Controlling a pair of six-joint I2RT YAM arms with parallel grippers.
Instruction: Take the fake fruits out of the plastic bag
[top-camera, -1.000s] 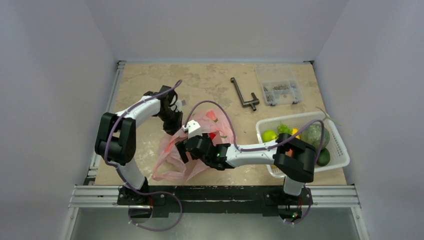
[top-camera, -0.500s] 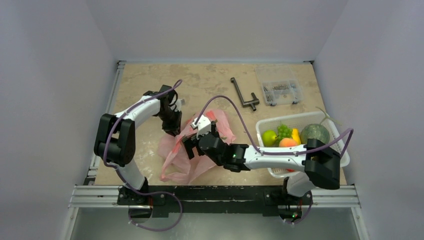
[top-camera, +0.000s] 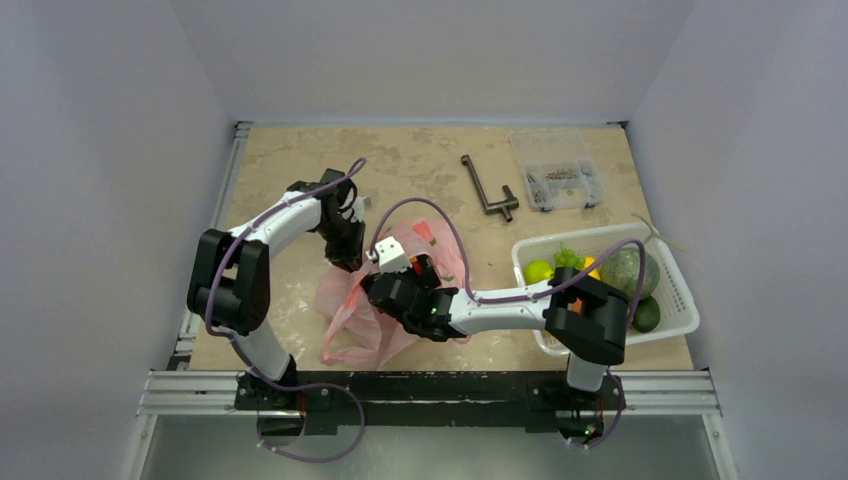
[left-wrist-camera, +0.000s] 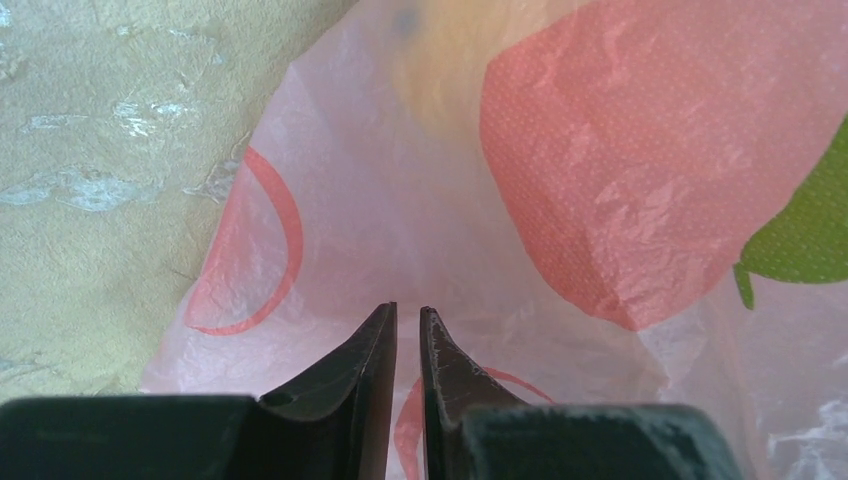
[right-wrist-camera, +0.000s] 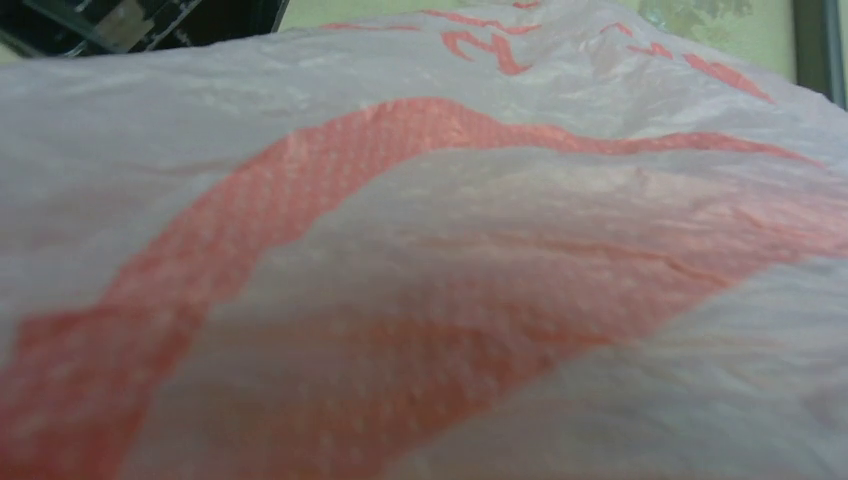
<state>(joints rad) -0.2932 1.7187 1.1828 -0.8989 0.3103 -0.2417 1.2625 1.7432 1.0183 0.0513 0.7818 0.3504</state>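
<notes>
Plastic bag (right-wrist-camera: 420, 250) film fills R-wrist view; passage prob. blocked.

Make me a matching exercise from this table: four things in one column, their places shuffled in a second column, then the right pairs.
Things
1. plastic bag
2. white basket
3. clear box
4. dark metal tool

Places
A. far right corner of the table
B. near half, left of centre
C. right edge, holding fruit
D. far half, near the middle

Pairs: 1-B, 2-C, 3-A, 4-D
</notes>
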